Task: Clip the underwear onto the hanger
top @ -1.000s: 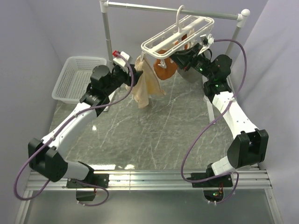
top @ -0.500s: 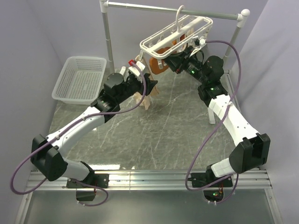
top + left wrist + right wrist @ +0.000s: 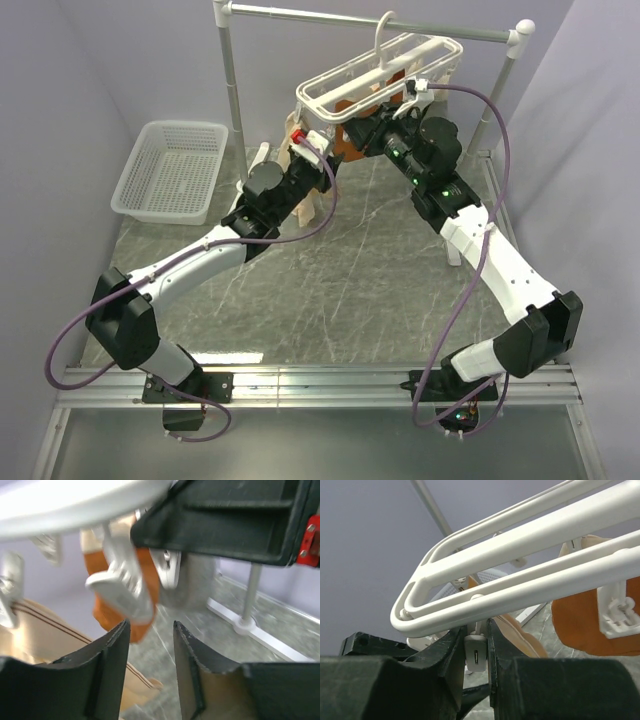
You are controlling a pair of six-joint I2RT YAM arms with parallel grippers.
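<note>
White plastic rectangular hanger (image 3: 322, 103) hangs by its hook from the rail, tilted, left end lower, small clips dangling underneath. Pale beige underwear (image 3: 308, 208) droops bunched below that left end. Can't tell if it's clipped.

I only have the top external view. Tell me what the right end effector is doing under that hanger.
Observer: In the right wrist view, the right end effector has its fingers closed against both sides of one white clip, which hangs at a corner of the hanger.
Operator: Now report the other arm's fingers.
Observer: In the left wrist view, the left end effector shows a narrow gap with no fabric between the tips. The underwear lies behind the fingers, low on that picture's left.
</note>
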